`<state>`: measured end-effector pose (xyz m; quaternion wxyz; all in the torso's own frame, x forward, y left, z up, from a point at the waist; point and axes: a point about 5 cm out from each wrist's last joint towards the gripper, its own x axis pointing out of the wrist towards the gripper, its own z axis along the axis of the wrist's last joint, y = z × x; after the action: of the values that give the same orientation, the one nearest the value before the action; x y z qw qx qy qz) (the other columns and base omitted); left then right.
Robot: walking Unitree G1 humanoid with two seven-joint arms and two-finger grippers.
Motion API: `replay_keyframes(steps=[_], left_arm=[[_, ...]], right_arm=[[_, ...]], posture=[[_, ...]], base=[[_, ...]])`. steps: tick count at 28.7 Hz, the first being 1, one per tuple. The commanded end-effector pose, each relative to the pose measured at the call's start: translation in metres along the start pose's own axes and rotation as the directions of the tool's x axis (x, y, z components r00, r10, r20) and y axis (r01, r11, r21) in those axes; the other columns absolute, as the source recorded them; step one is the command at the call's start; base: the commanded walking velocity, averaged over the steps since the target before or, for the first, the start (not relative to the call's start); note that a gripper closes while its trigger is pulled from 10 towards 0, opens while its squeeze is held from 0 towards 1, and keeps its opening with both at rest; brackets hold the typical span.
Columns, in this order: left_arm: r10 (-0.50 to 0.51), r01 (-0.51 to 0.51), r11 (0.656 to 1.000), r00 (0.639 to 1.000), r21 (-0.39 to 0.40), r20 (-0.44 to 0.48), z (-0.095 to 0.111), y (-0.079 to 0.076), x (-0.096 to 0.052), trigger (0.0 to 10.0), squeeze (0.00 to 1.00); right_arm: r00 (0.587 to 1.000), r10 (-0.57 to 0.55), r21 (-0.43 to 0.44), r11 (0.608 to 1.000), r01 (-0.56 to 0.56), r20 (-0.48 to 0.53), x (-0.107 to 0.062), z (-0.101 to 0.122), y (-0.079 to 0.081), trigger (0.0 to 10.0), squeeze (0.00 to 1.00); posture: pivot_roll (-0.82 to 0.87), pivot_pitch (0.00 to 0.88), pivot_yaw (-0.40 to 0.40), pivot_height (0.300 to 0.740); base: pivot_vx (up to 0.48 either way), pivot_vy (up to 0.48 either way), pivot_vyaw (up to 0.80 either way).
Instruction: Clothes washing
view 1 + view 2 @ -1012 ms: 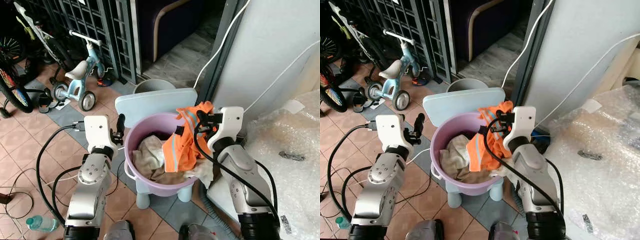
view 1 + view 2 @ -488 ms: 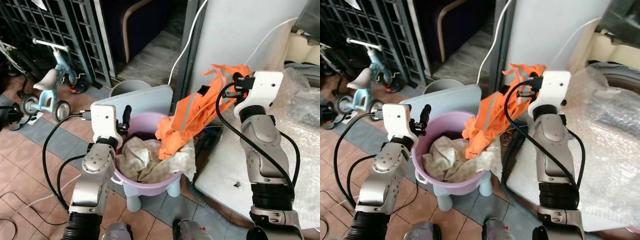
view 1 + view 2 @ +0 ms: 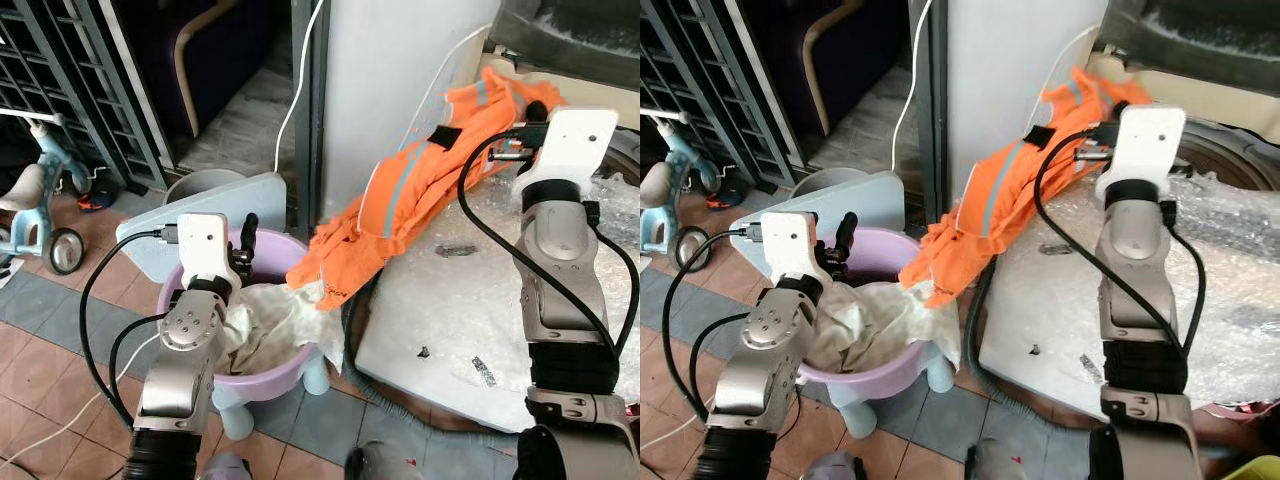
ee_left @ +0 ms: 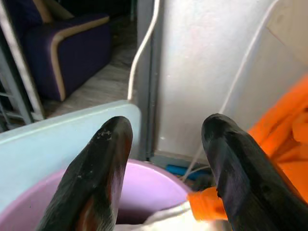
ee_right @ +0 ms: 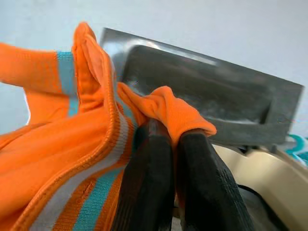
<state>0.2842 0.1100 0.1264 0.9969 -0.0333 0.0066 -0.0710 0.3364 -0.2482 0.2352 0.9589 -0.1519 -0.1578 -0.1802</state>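
**Orange garment lifted from the basin, right pincer clamped on it**

Your right pincer (image 5: 168,139) is raised high and closed tight on a fold of the orange garment (image 3: 420,190), which has grey and teal stripes. In the right wrist view the cloth bunches over the fingertips, so the tips themselves are hidden. From that grip the garment hangs down and away toward your left side, clear of a sheet of bubble wrap (image 3: 470,300) lying below the pincer. Its lowest end reaches the rim of the purple basin (image 3: 285,250); it touches the pale cloth (image 3: 275,320) heaped inside.

Behind the right pincer sits a dark, grey-edged opening (image 5: 202,106), cut off at the frame edge and hard to identify.

Your left pincer (image 4: 166,144) hovers just over the near rim of the basin with its two fingers spread apart, holding nothing. Past its fingers stands a pale blue board (image 4: 53,144) against the basin, then a white wall (image 4: 211,57). A child's tricycle (image 3: 30,210), partly cropped, stands well off beyond the left pincer.
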Motion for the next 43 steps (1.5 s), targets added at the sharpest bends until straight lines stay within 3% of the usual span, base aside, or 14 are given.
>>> replay_keyframes(steps=[1,9,13,17,19,23,28,34,38,40,43], left_arm=[[0.015,-0.015,1.0,1.0,0.019,0.015,0.004,0.008,0.0,10.0,0.0],[-0.027,0.027,1.0,0.999,0.006,0.039,0.006,0.002,-0.002,10.0,0.0],[-0.056,0.057,0.998,0.997,-0.014,0.057,0.009,0.0,-0.004,10.0,0.0],[-0.064,0.065,0.998,0.996,-0.019,0.064,0.011,0.0,-0.002,10.0,0.0],[-0.062,0.063,0.998,0.996,-0.012,0.069,0.013,0.0,-0.002,10.0,0.0],[-0.043,0.043,0.999,0.996,-0.008,0.072,0.014,0.002,-0.006,10.0,0.0],[0.021,-0.021,1.0,1.0,-0.012,0.005,-0.002,0.01,-0.021,10.0,0.0],[0.08,-0.081,0.997,0.995,-0.018,-0.058,-0.016,0.02,-0.038,10.0,0.0],[0.109,-0.11,0.994,0.991,-0.01,-0.079,-0.019,0.025,-0.038,10.0,0.0],[0.128,-0.129,0.992,0.989,-0.009,-0.079,-0.019,0.025,-0.036,10.0,0.0],[0.129,-0.131,0.991,0.989,-0.015,-0.078,-0.018,0.024,-0.036,10.0,0.0]], right_arm=[[0.995,-0.086,-0.004,0.996,0.086,0.055,0.009,0.011,-0.016,10.0,0.0],[0.99,-0.139,-0.014,0.99,0.139,0.034,0.022,0.007,-0.031,10.0,0.0],[0.996,-0.086,0.024,0.996,0.085,0.015,0.02,0.002,-0.022,10.0,0.0],[0.998,0.057,0.106,0.993,-0.06,0.031,0.014,0.002,0.003,10.0,0.0],[0.992,0.11,0.099,0.988,-0.115,0.055,0.014,0.005,0.012,10.0,0.0],[0.982,0.167,0.11,0.978,-0.177,0.088,0.013,0.012,0.02,10.0,0.0],[0.968,0.222,0.166,0.957,-0.24,0.117,0.018,0.02,0.024,10.0,0.0],[0.915,0.296,0.125,0.933,-0.339,0.273,0.05,0.067,0.032,10.0,0.0],[0.864,0.286,0.139,0.918,-0.371,0.414,0.075,0.126,0.034,10.0,0.0],[0.848,0.285,0.132,0.916,-0.378,0.447,0.08,0.141,0.037,10.0,0.0],[0.849,0.288,0.129,0.917,-0.378,0.443,0.083,0.146,0.042,10.0,0.0]], posture=[[0.0,0.069,0.018,0.74],[0.0,0.076,0.02,0.74],[0.0,0.084,0.022,0.74],[0.0,0.103,0.027,0.74],[0.0,0.109,0.028,0.74],[0.0,0.144,0.025,0.74],[0.0,0.148,0.012,0.74],[0.0,0.133,0.018,0.74],[0.0,0.121,0.015,0.74],[0.01,0.114,0.008,0.74],[0.02,0.108,-0.001,0.74]], base=[[0.0,0.0,-0.77],[0.0,0.0,-0.77],[0.291,0.0,-0.21],[0.406,0.0,0.0],[0.454,0.0,0.0],[0.48,0.0,0.0],[0.48,0.0,0.0],[0.48,0.0,0.0],[0.238,0.0,0.0],[0.0,0.0,0.0],[0.0,0.0,0.0]])
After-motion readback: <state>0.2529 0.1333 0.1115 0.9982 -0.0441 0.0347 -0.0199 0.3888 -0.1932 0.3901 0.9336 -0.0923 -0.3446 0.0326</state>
